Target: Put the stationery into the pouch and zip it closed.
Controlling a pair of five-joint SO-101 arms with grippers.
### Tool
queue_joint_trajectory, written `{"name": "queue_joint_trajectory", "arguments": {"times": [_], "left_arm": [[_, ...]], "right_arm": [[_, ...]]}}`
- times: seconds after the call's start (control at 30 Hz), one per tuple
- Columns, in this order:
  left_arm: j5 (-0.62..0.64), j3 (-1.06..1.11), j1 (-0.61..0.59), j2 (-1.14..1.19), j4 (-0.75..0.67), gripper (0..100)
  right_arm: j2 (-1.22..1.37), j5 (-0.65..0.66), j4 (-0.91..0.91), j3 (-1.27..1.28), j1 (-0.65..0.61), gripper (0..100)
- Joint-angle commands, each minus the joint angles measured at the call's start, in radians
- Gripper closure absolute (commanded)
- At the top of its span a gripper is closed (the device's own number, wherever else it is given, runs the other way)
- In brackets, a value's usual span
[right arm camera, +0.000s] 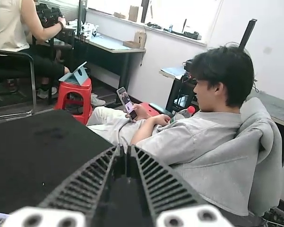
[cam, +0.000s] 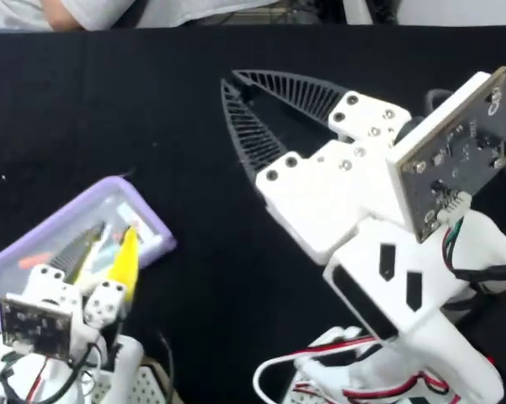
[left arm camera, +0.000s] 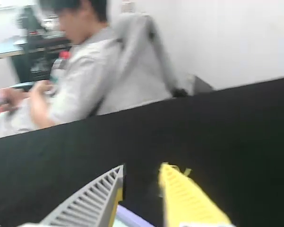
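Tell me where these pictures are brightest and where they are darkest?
High view: the black table is darkest and shows no clear shadows; the white arm looks bright against it. Right wrist view: brightest at the window, with the claw dark in front. Left wrist view: the pale wall is brightest.

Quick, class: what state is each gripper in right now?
Left gripper: open, holding nothing.
Right gripper: shut, holding nothing.
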Motion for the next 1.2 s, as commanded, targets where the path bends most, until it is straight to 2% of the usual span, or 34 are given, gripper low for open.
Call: {"name": "queue_joint_trajectory", "arguments": {"times": [0.0, 0.17, 0.37, 0.57, 0.77, 0.87, 0.97, 1.07, 1.17], "left_arm": [[-0.002, -0.044, 0.036, 0.005, 0.005, 94], [0.054, -0.051, -0.14, 0.005, 0.005, 83], [0.133, -0.048, -0.536, 0.005, 0.005, 82], [0.127, 0.019, -0.921, 0.005, 0.068, 81], [-0.037, 0.17, -1.234, 0.005, 0.077, 81], [-0.051, 0.219, -1.33, 0.005, 0.075, 81], [-0.052, 0.228, -1.374, 0.006, 0.075, 81], [-0.052, 0.237, -1.377, 0.054, 0.071, 81], [-0.049, 0.231, -1.359, 0.213, 0.066, 81]], "right_arm": [[-0.01, 0.012, 0.017, -0.019, 0.012, 98.5], [-0.004, 0.008, 0.049, -0.01, 0.009, 98.4], [-0.005, 0.008, 0.051, 0.107, 0.006, 98.4], [-0.005, 0.014, 0.051, 0.26, -0.1, 98.3], [-0.005, 0.014, 0.005, 0.421, -0.19, 98.3], [-0.005, 0.015, -0.02, 0.479, -0.193, 98.3], [-0.005, 0.015, -0.029, 0.522, -0.193, 98.3], [-0.005, 0.015, -0.028, 0.544, -0.193, 98.3], [-0.005, 0.015, -0.021, 0.559, -0.193, 98.3]]}}
